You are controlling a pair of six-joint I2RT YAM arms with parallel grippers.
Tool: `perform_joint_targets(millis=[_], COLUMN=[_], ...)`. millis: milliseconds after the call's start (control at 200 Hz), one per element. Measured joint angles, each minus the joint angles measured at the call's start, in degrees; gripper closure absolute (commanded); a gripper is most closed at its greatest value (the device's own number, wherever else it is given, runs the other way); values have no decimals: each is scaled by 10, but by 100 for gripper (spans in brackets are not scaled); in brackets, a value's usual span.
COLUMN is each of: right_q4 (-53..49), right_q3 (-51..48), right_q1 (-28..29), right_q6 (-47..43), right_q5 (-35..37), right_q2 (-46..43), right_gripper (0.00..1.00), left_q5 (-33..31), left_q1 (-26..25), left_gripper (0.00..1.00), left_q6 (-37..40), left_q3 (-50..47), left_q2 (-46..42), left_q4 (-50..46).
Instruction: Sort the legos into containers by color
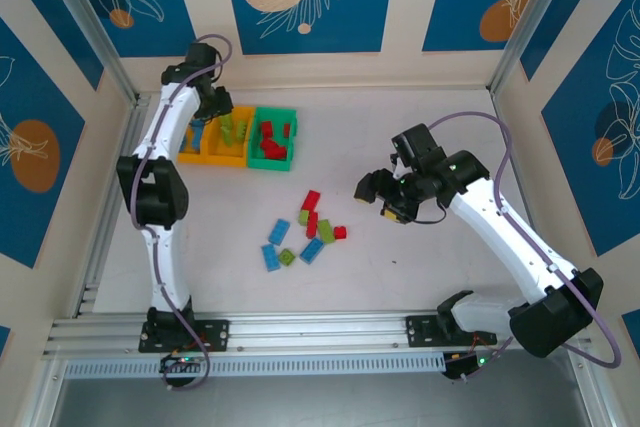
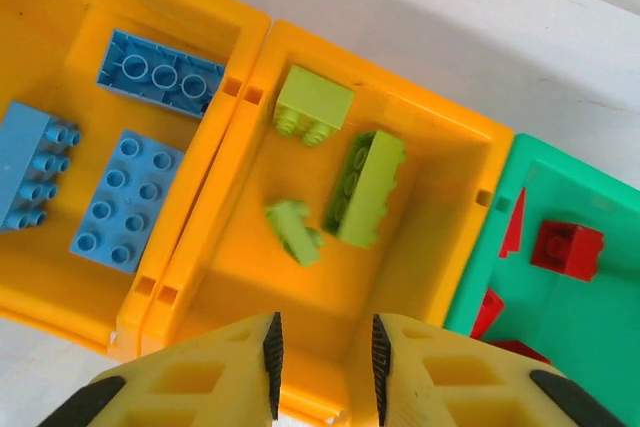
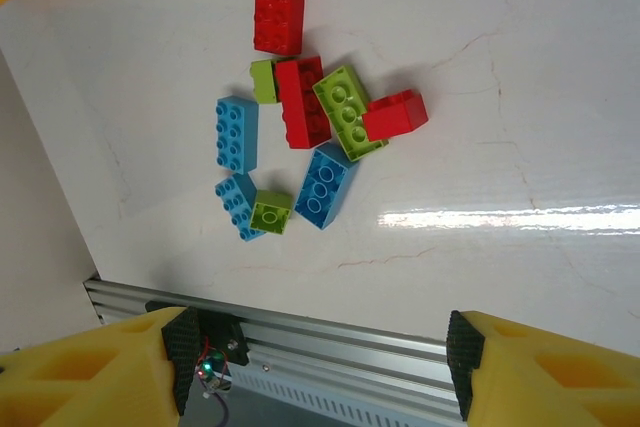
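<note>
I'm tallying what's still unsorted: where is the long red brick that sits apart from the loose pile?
In the right wrist view, the long red brick lies flat on the table at upper centre, just beyond a small lime brick.

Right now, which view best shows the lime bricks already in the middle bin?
Left wrist: three lime bricks sit close and sharp, studs visible, in the middle bin. Top external shows them as small green specks. Right wrist faces the loose pile on the table.
</note>
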Motion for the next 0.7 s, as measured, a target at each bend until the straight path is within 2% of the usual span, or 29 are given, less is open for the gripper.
perform_joint_targets(millis=[110, 275, 380, 530, 700], right_q4=[7, 49, 77, 92, 106], right_q3=[0, -4, -5, 20, 107], right_q1=[-2, 2, 15, 46, 88], right_q6=[-2, -9, -22, -41, -41], right_q5=[-3, -11, -4, 14, 32], right_q2=[4, 41, 89, 180, 303], right_gripper=[31, 30, 29, 27, 23], left_q5=[34, 99, 126, 137, 141], left_q1=[-1, -24, -86, -203, -246], left_gripper=[65, 65, 62, 56, 45], left_q6=[-10, -19, -1, 56, 119], left_q3=[-76, -233, -310, -372, -449], left_q2=[-84, -292, -416, -510, -567], left_q4=[16, 68, 99, 103, 77])
